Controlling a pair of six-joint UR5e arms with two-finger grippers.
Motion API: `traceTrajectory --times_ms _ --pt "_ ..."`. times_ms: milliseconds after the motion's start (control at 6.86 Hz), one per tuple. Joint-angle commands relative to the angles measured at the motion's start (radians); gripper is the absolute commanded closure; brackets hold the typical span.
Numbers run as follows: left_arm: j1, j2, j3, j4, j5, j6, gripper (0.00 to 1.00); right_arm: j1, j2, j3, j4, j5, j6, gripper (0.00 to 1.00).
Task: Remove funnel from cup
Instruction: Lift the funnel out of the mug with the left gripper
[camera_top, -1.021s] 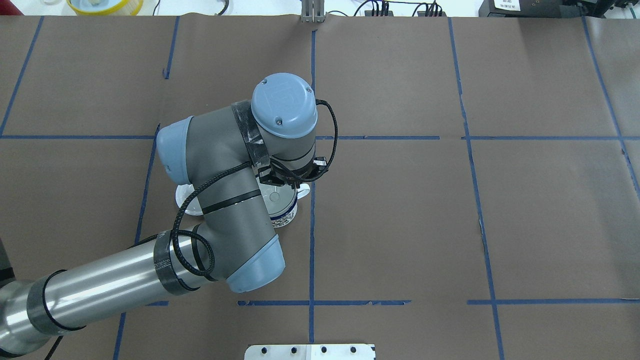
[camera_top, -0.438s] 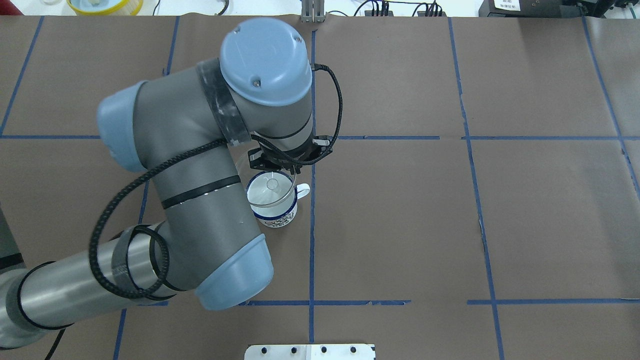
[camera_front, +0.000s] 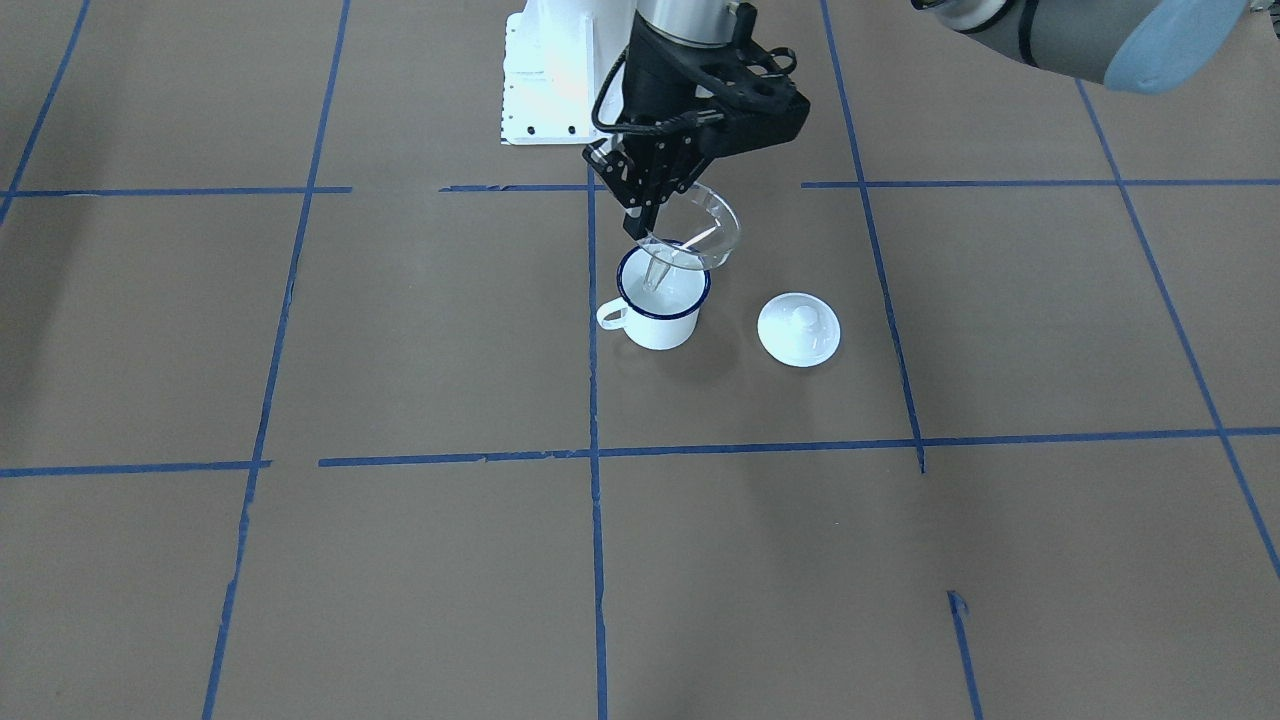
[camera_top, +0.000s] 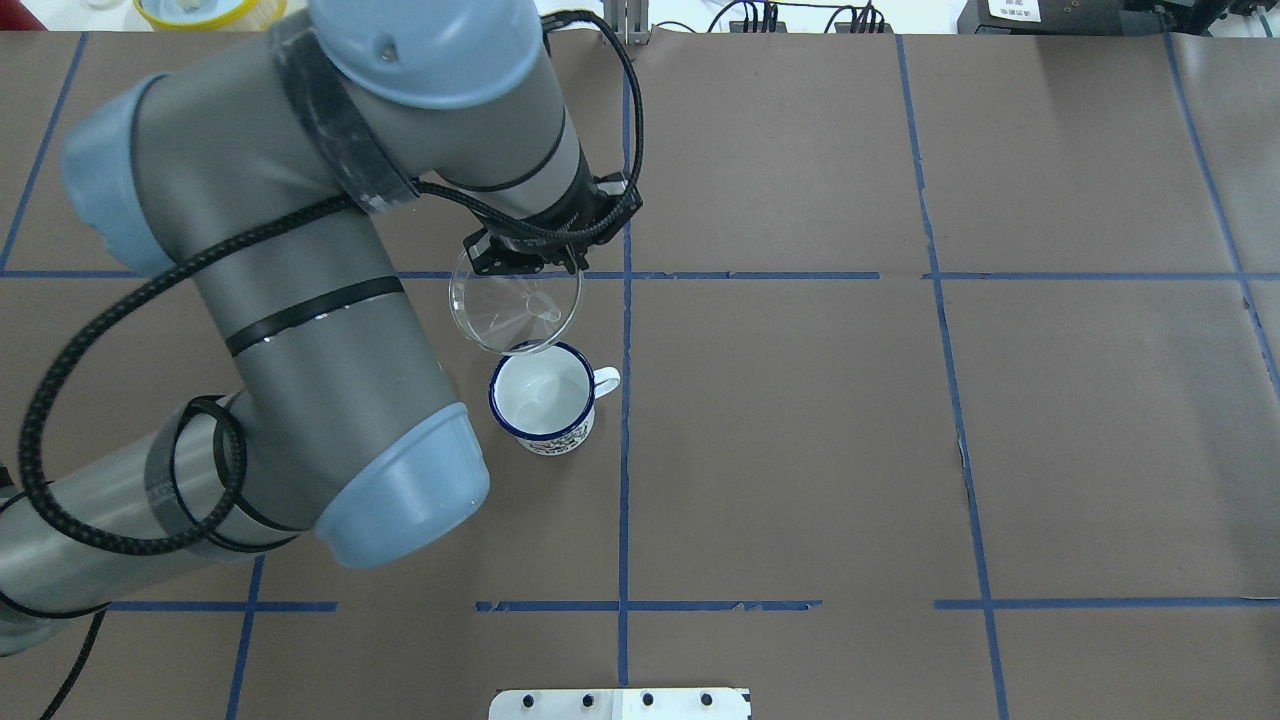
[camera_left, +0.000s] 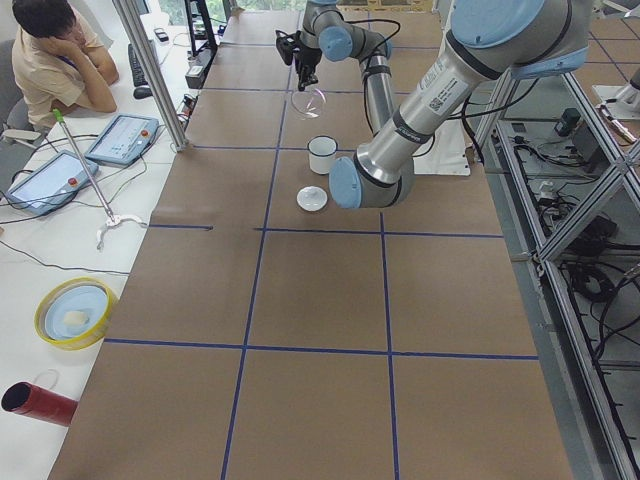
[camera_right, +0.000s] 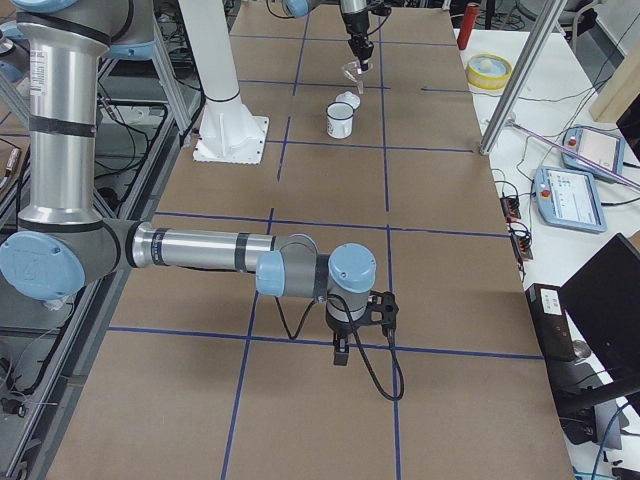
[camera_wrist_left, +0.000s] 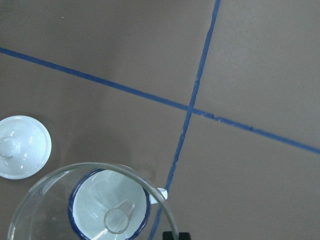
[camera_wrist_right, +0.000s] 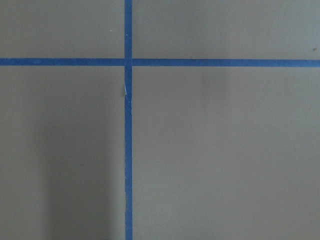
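Observation:
The clear plastic funnel (camera_front: 692, 236) hangs tilted in the air, above the white mug with the dark blue rim (camera_front: 660, 312). Its spout tip is well above the mug's rim. My left gripper (camera_front: 640, 212) is shut on the funnel's rim. In the overhead view the funnel (camera_top: 515, 305) shows beyond the cup (camera_top: 543, 402), under the gripper (camera_top: 522, 262). In the left wrist view the funnel (camera_wrist_left: 60, 200) lies over the mug. My right gripper (camera_right: 340, 352) shows only in the exterior right view, low over the table far from the mug; I cannot tell whether it is open.
A white round knobbed lid (camera_front: 798, 328) lies on the table beside the mug, on the side away from its handle; it also shows in the left wrist view (camera_wrist_left: 20, 147). The robot's white base plate (camera_front: 545, 80) is behind the mug. Blue tape lines cross the brown table.
My left gripper has risen with the funnel in it. The funnel has come up out of the mug. The mug has stayed in place.

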Motion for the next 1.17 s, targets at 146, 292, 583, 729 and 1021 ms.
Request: traceTrajectory --times_ms 146,292,583,729,1021 --pt "-0.030 0.152 0.175 -0.530 0.302 -0.505 1.00 0.000 0.000 0.000 0.000 0.000 0.000 0.00" --pt "-0.071 0.150 0.277 -0.642 0.368 -0.613 1.00 0.000 0.000 0.000 0.000 0.000 0.000 0.00" --pt "-0.111 0.149 0.533 -0.850 0.381 -0.739 1.00 0.000 0.000 0.000 0.000 0.000 0.000 0.00" --pt "-0.113 0.150 0.628 -0.934 0.405 -0.743 1.00 0.000 0.001 0.000 0.000 0.000 0.000 0.00" --pt "-0.113 0.159 0.736 -1.048 0.405 -0.776 1.00 0.000 0.000 0.000 0.000 0.000 0.000 0.00"
